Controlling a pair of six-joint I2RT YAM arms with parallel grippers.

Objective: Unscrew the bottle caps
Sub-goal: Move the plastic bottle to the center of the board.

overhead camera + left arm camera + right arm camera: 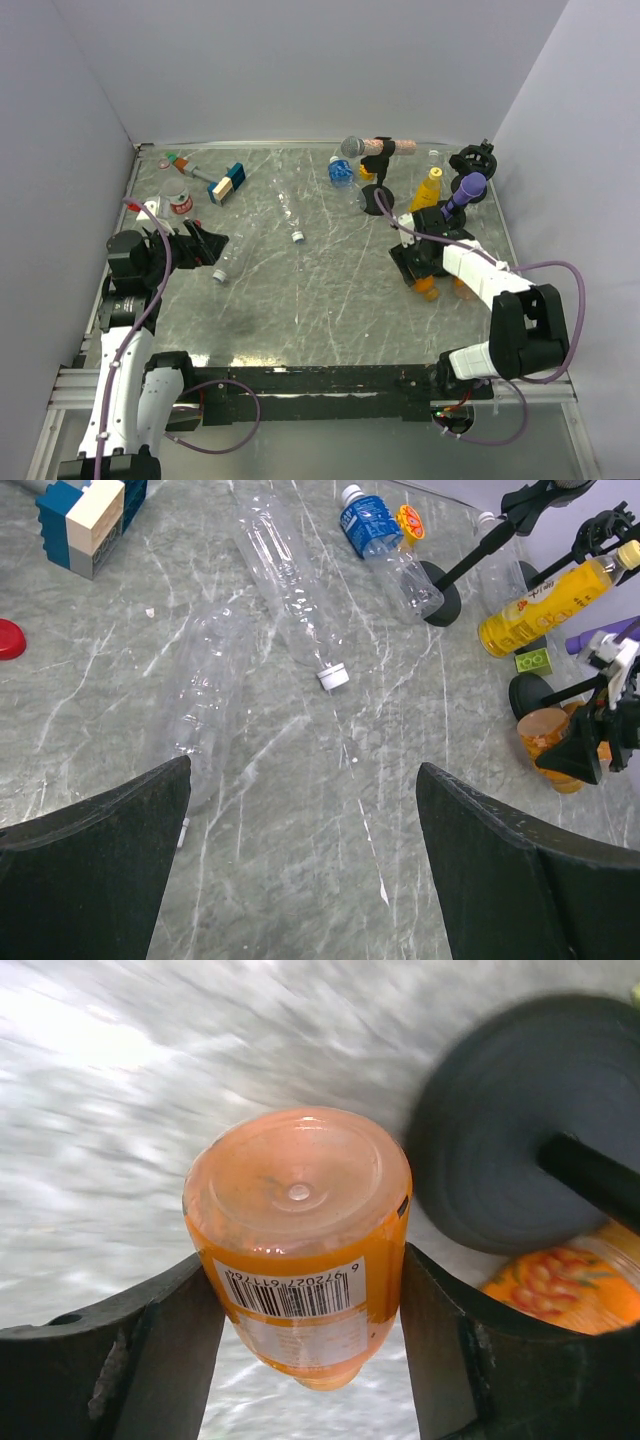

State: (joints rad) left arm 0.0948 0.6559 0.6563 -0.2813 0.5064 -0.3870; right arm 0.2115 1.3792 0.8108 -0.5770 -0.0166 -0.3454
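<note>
My right gripper (305, 1272) is shut on a squat orange bottle (298, 1222). Its base faces the wrist camera and its cap is hidden. In the top view this gripper (425, 270) holds the orange bottle (428, 289) at the right of the table. My left gripper (302, 780) is open and empty; in the top view it (212, 246) is at the left. A clear bottle (205, 695) lies just ahead of its left finger. A second clear bottle (285, 585) with a white cap (333, 677) lies beyond. A blue-labelled bottle (368, 522) lies and a yellow bottle (545, 605) stands farther off. A loose red cap (8, 638) lies at the left.
A microphone stand's black base (520, 1130) sits right beside the held bottle, with another orange bottle (570, 1290) behind it. A grey microphone (352, 147) and a purple microphone (470, 187) stand at the back right. A blue-and-tan block (228, 185) lies at the back left.
</note>
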